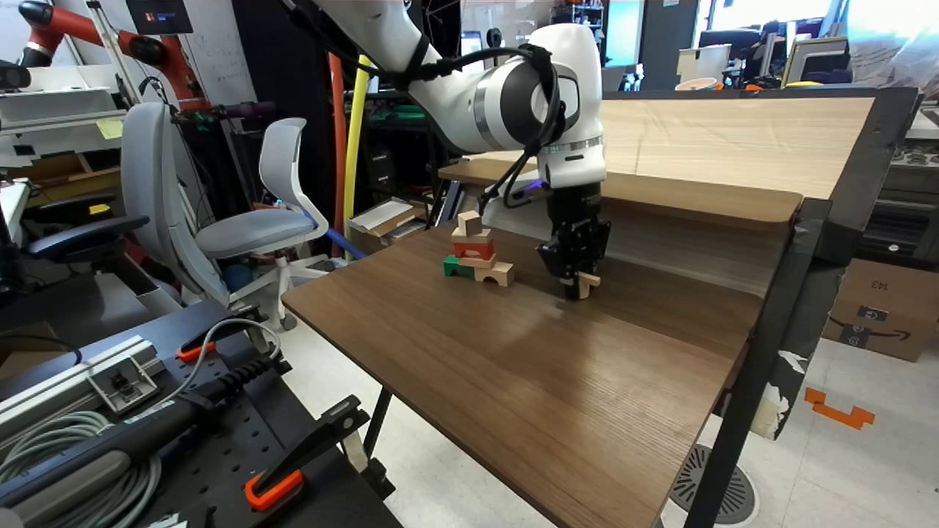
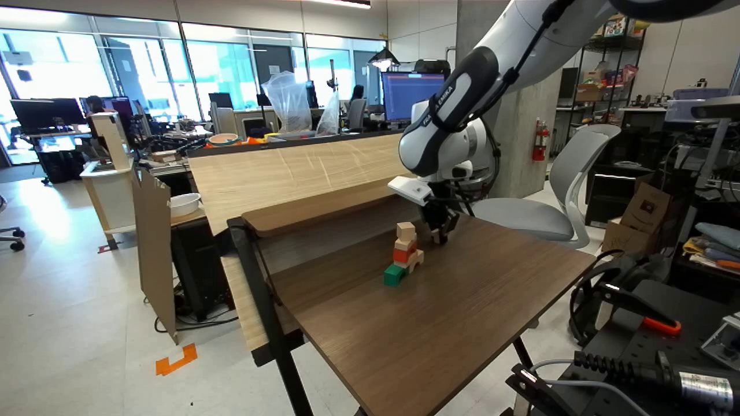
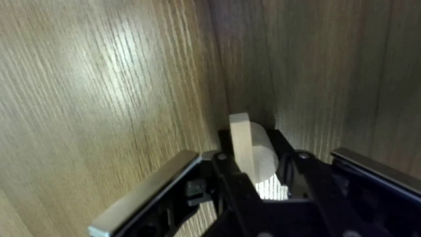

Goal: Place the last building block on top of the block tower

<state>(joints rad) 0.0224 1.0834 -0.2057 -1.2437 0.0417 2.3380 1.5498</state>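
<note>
The block tower stands on the brown table, with tan pieces, a reddish piece and a pale block on top. It also shows in an exterior view. My gripper points down at the table, apart from the tower. In the wrist view the fingers sit close on both sides of the last building block, a pale elongated piece. A rounded pale piece is beside or under it, also between the fingers. They look shut on these pieces; the left contact is hidden.
A small green block sits at the tower's base beside a tan arch block. The table has a raised shelf along its back. Grey chairs and a black tool bench stand beside it.
</note>
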